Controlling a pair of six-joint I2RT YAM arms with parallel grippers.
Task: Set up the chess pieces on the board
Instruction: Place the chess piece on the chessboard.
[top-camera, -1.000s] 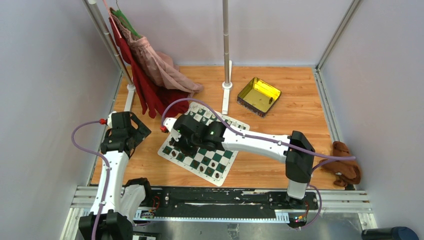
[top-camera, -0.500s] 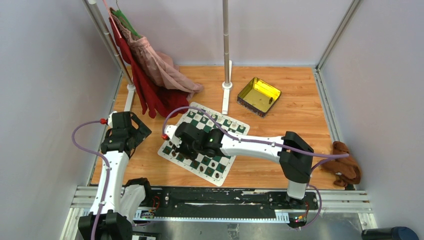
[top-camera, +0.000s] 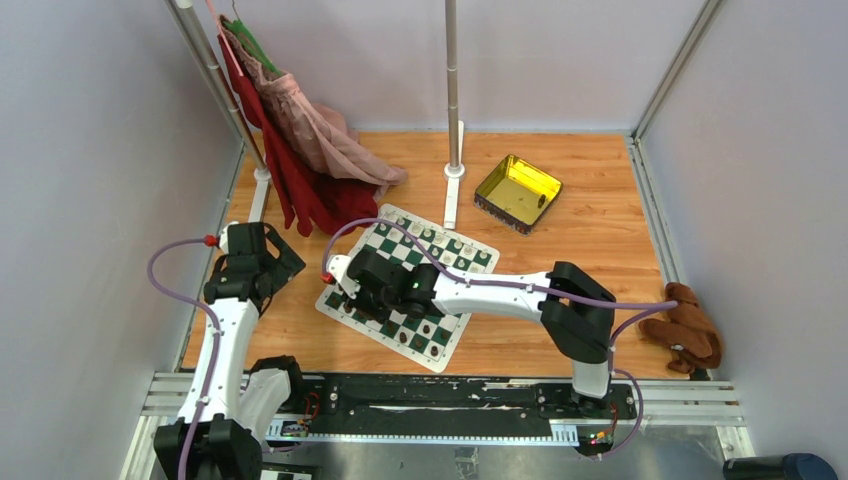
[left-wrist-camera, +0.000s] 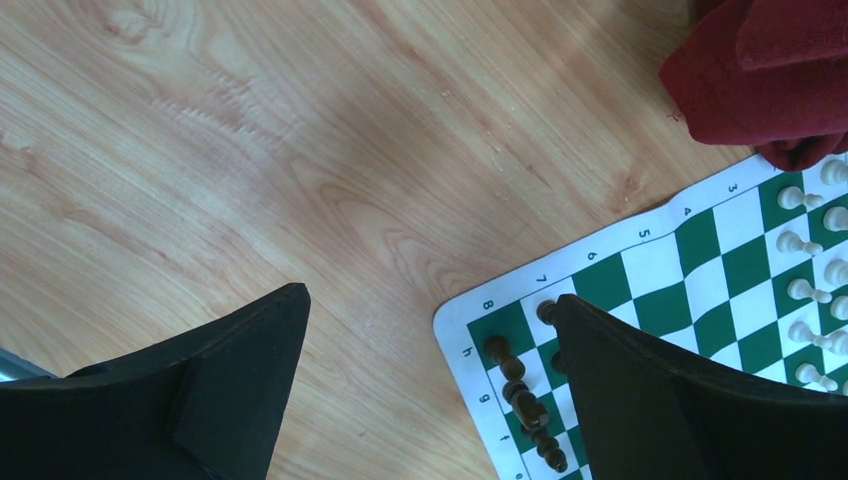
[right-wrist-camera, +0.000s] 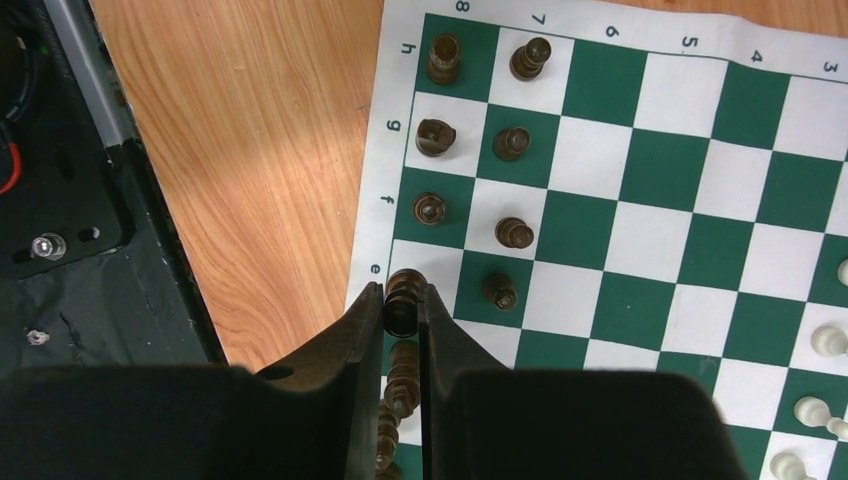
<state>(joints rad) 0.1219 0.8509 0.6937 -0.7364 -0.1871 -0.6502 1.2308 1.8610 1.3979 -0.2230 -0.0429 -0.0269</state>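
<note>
The green and white board (top-camera: 462, 308) lies on the wooden table, its near-left part under my right arm. In the right wrist view the board (right-wrist-camera: 680, 200) has dark pieces (right-wrist-camera: 511, 143) standing in two rows along its left edge and white pieces (right-wrist-camera: 825, 340) at the right. My right gripper (right-wrist-camera: 401, 302) is shut on a dark piece (right-wrist-camera: 400, 290) over the e-file edge square. More dark pieces lie in line behind it between the fingers. My left gripper (left-wrist-camera: 430, 300) is open and empty above the wood beside the board's h8 corner (left-wrist-camera: 700, 270).
A yellow transparent tray (top-camera: 517, 192) stands at the back right. Red and pink clothes (top-camera: 300, 150) hang on a rack at the back left, touching the board's far corner. A pole stand (top-camera: 453, 120) is behind the board. A brown plush toy (top-camera: 685, 335) lies far right.
My right gripper has moved only a little, over the board's near-left part. The left arm has hardly moved.
</note>
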